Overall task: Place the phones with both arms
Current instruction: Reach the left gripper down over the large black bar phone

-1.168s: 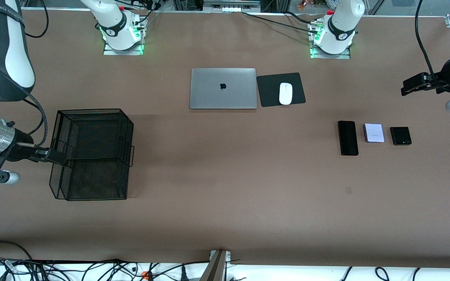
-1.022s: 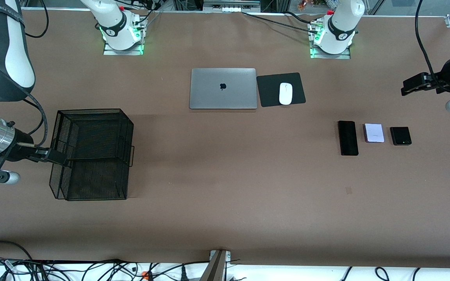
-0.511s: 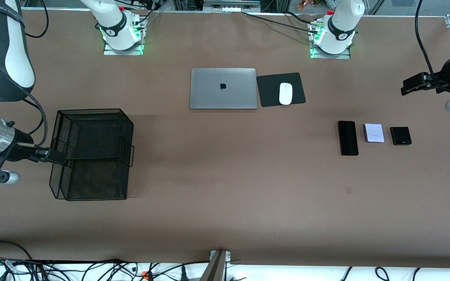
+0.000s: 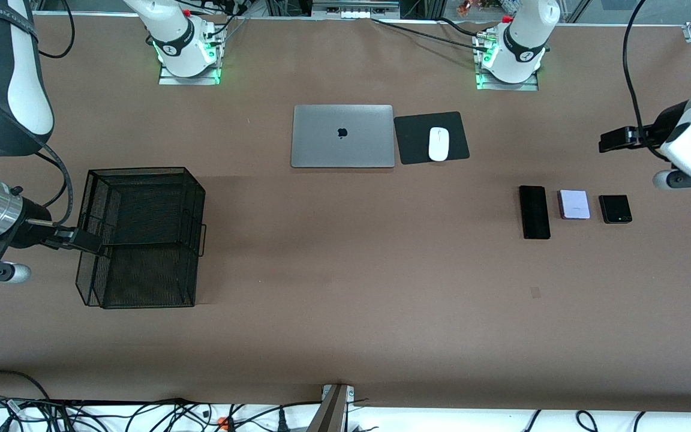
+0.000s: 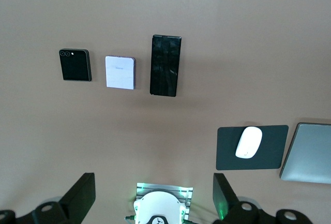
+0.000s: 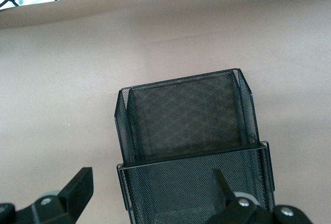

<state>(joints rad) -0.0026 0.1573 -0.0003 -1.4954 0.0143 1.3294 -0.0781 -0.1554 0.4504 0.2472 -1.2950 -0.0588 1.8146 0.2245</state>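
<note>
Your left gripper [image 4: 612, 139] hung open over bare table at the left arm's end, holding nothing. The long black phone [image 4: 534, 212], lavender phone [image 4: 574, 204] and square black phone [image 4: 615, 209] lay in a row (apart, untouched). Your right gripper [image 4: 81, 240] gaped over the mesh basket [image 4: 141, 180].

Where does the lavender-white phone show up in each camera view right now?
Front view: lavender-white phone, between long black phone and square black phone.
Left wrist view: same phone, again between both.
Right wrist view: not visible.
Shared landmark: white mouse.
</note>
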